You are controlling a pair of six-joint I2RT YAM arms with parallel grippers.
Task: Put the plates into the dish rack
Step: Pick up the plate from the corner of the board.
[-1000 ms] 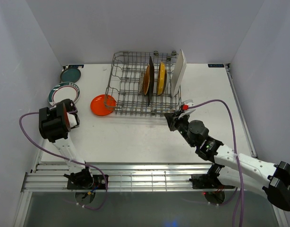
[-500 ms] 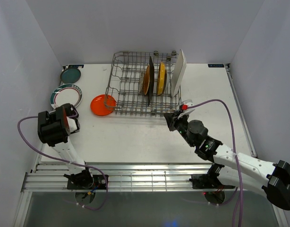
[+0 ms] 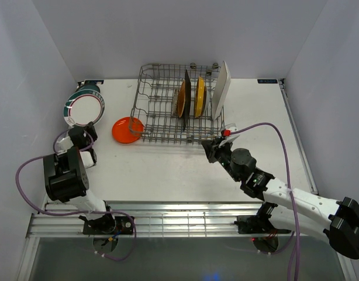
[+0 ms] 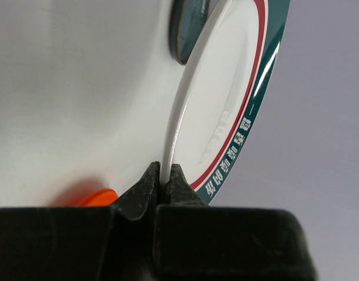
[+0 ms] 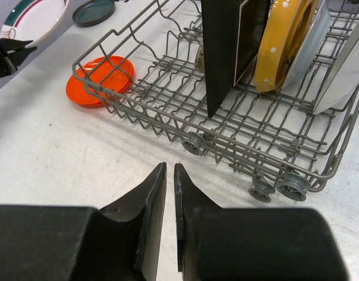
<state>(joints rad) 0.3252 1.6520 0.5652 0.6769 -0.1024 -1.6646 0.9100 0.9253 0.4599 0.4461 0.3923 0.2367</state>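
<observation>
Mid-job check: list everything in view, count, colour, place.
Wire dish rack: one, grey, back centre of white table.
Racked plates: five seen, brown round plate, dark square plate, yellow round plate, pale blue-grey plate, white rectangular plate, on edge, rack's right half.
Flat round plate: one, orange, by rack's left front corner.
Small round plate: one, teal, far left corner.
Rimmed round plate: one, white with teal rim, raised, tilted.
Left hand: black, shut on the rimmed plate's edge.
Right hand: black, slightly open, empty, by rack's right front corner.

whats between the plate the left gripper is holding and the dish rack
Between the white teal-rimmed plate and the dish rack lies the orange plate, flat on the table beside the rack's left side; the top external view shows it.
</observation>
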